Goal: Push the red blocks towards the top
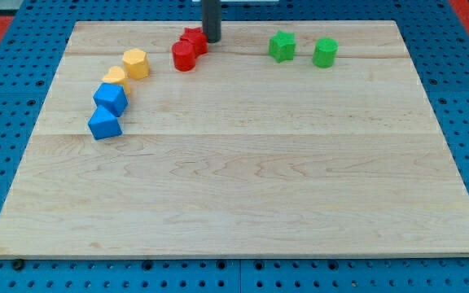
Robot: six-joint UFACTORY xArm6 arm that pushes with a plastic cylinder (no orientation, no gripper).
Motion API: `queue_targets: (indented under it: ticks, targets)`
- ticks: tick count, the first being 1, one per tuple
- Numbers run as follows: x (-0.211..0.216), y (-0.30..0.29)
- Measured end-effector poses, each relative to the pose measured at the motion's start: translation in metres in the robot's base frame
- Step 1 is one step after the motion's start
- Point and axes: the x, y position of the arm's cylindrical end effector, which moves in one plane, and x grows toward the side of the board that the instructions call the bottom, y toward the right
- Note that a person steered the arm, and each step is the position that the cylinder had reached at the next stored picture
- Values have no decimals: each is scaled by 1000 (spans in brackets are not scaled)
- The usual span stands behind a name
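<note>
Two red blocks sit near the view's top, left of centre. One red block (195, 39), of irregular shape, lies higher. A red cylinder-like block (184, 56) touches it at its lower left. My tip (211, 38) stands right beside the upper red block, on its right side, seemingly touching it. The dark rod rises out of the view's top.
A yellow hexagonal block (137, 63) and a second yellow block (116, 78) lie at the left, with two blue blocks (111, 98) (104, 124) below them. Two green blocks (282, 46) (325, 52) sit at the upper right. The wooden board (243, 187) rests on a blue perforated table.
</note>
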Motion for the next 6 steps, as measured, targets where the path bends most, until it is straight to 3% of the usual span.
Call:
queue_targets:
  ticks: [1,2,3,4,6]
  targets:
    - [-8,-27]
    - [-2,61]
    - [61,37]
    - [92,-36]
    - [60,-48]
